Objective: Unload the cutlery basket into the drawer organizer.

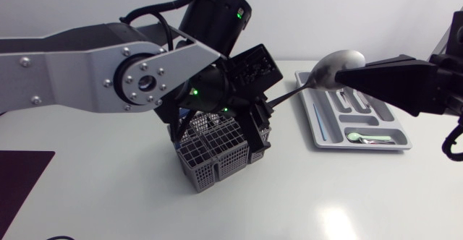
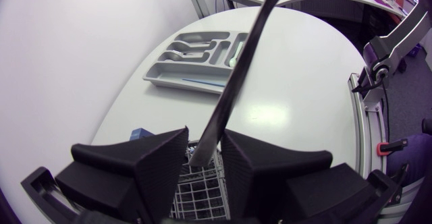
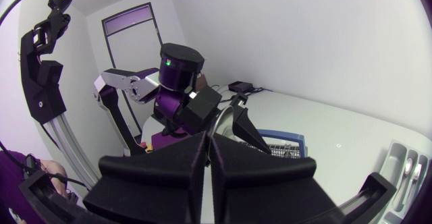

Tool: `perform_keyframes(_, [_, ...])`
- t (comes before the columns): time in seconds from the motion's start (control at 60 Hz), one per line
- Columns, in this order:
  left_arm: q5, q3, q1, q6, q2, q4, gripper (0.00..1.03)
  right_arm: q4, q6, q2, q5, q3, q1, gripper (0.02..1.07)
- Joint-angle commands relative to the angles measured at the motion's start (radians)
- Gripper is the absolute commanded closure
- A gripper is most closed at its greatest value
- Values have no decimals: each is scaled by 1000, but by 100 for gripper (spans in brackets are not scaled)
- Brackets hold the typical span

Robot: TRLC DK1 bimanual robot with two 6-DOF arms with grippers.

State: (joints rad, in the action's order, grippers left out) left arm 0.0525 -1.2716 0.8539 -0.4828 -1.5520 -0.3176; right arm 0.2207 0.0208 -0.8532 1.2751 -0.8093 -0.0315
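Spoon (image 1: 329,68) and jaws are what matter here. The spoon hangs in the air between the two arms, clear of the desk (image 1: 325,196). Its long axis slopes up from the cutlery basket (image 1: 217,157) toward the drawer organizer (image 1: 311,124), handle end low and bowl end high.

The right gripper (image 1: 346,77) comes in from the organizer's side. Its jaws are closed to a thin slit, and in the head view their tips sit right at the bowl, so I'd say it has the spoon pinched there.

The left gripper (image 2: 204,143) hangs just over the basket, and the tip of the handle lies between its jaws. From its own wrist view those jaws stand wider than the handle, with basket mesh showing on either side. I take them as open and not pressing on it.

The weight, then, looks to be with the right arm, and this reads as a handover partway through. The right arm is also plainly the nearer one to the organizer, which lies on the desk just beneath and beside its jaws with some cutlery already in it. The big left arm (image 1: 72,74) is over by the basket.

The catch is the direction. The spoon points roughly across the organizer's long compartments rather than along them. My guess is that the handle first has to slide out from between the left jaws, along its own line. Then the right wrist has to swing it round to match a slot.
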Motion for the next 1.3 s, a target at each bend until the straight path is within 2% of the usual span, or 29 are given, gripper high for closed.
perform_keyframes(0.0, [1,2,5,-5,-22,23,83,11,2,-10,3,1,5,101])
perform_keyframes(0.05, [1,3,8,-4,-23,26,87,11,4,-17,3,-1,4,101])
perform_keyframes(0.467, [12,6,17,0,-31,23,92,0,24,-47,-19,-7,-21,100])
perform_keyframes(0.567, [14,6,17,0,-31,20,92,0,25,-47,-19,-5,-22,92])
perform_keyframes(0.767, [53,-9,7,4,-31,-1,92,-7,28,-26,-19,2,-25,60])
perform_keyframes(0.883, [96,-21,-4,3,-28,-21,92,-24,13,11,-19,25,-45,48])
perform_keyframes(1.1, [121,-43,-10,1,-30,-48,92,-52,-9,20,-23,67,-53,47])
perform_keyframes(1.183, [165,-72,-32,9,-31,-87,92,-61,-33,28,-37,90,-54,47])
perform_keyframes(1.283, [268,-123,-69,35,-39,-153,92,-72,-96,43,-72,125,-33,47])
